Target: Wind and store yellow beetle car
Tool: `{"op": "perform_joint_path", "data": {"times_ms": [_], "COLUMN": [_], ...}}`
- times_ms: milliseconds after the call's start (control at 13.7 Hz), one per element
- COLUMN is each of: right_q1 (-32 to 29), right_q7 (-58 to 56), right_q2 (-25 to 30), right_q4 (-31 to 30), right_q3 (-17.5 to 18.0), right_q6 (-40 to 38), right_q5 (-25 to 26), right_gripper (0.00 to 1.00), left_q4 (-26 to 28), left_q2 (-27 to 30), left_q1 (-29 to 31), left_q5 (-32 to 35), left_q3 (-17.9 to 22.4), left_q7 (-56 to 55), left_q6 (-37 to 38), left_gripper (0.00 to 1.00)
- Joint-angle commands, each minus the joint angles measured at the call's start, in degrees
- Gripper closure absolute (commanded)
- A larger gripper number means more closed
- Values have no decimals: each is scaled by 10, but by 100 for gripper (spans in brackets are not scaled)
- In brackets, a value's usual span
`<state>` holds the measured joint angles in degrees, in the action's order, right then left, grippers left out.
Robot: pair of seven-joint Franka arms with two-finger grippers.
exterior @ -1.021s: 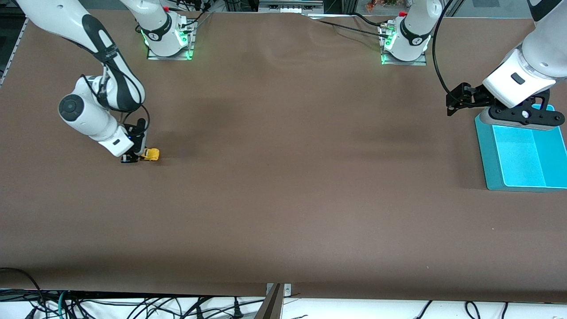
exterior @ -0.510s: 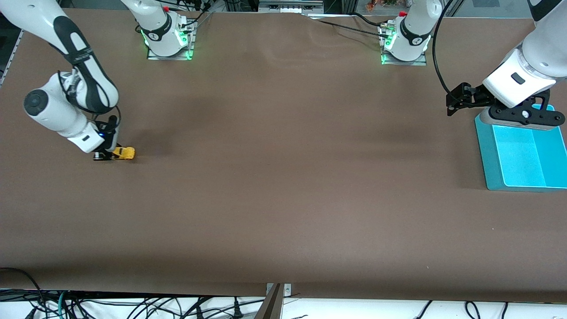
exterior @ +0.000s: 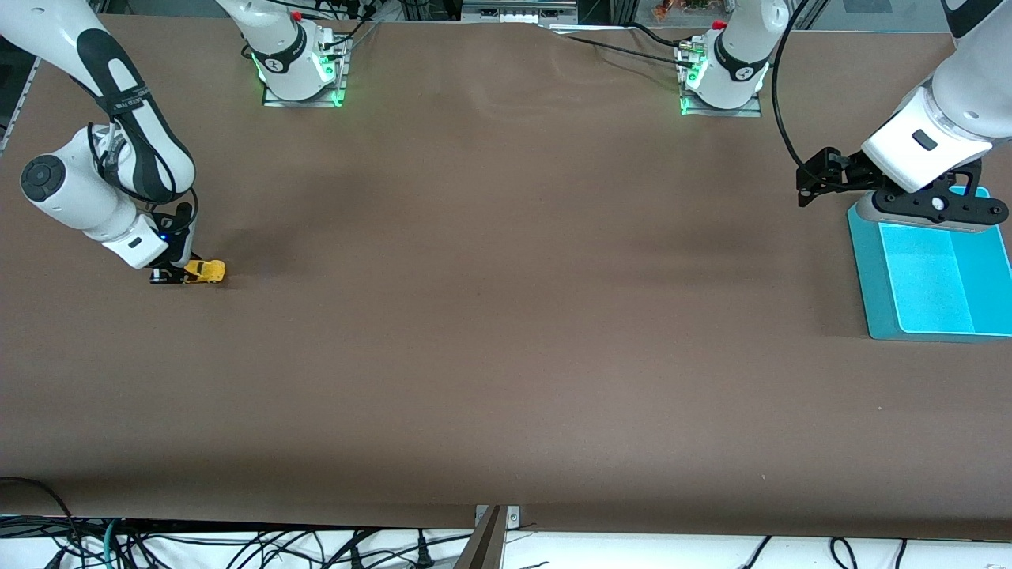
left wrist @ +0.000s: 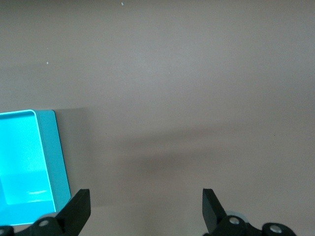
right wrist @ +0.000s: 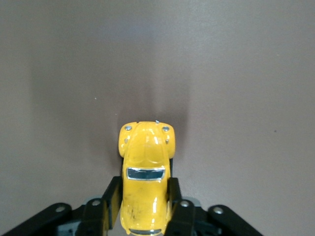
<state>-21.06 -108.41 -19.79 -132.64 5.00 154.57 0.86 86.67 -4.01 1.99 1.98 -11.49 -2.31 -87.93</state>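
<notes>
The yellow beetle car (exterior: 205, 271) sits on the brown table at the right arm's end. My right gripper (exterior: 180, 273) is shut on its rear half, low at the table. In the right wrist view the car (right wrist: 145, 172) lies between the two black fingers (right wrist: 110, 199), its nose pointing away from the wrist. My left gripper (exterior: 933, 207) hangs open and empty over the edge of the teal tray (exterior: 870, 292) at the left arm's end; its fingertips (left wrist: 78, 211) stand wide apart above bare table.
The teal tray also shows in the left wrist view (left wrist: 56, 157). The two arm bases (exterior: 300, 67) stand along the table edge farthest from the front camera. Cables hang below the near edge.
My right gripper has dragged the car along the table toward the right arm's end. The left arm has not moved.
</notes>
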Motion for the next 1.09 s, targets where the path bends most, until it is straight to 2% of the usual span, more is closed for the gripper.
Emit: {"op": "perform_joint_path", "data": {"times_ms": [0,73,510,729,1021], "right_q1": [-8,-8,-1,21,30], "right_q7": [-11,-8,89,97,189], "right_q2": [-18,-17,-10,18,99], "right_q4": [3,11,139,201,216], "right_q3": [19,26,118,122,122], "right_q6": [0,-15,-180,-229,-256], "right_q5": [-2,-2,-5,-9,-10], "right_gripper": [6,0,0,0,0], "left_q4": [-11,-10,-10,-10,-10], "left_q2": [-1,0,-1,-1,-1], "left_q1": [6,6,6,6,7], "left_q5": [-22,-22,-22,-22,-25], "left_q3": [-1,-1,-2,-1,0], "left_q7": [7,7,6,7,1], "left_q6": [4,4,4,5,5], "left_gripper": [0,0,0,0,0]}}
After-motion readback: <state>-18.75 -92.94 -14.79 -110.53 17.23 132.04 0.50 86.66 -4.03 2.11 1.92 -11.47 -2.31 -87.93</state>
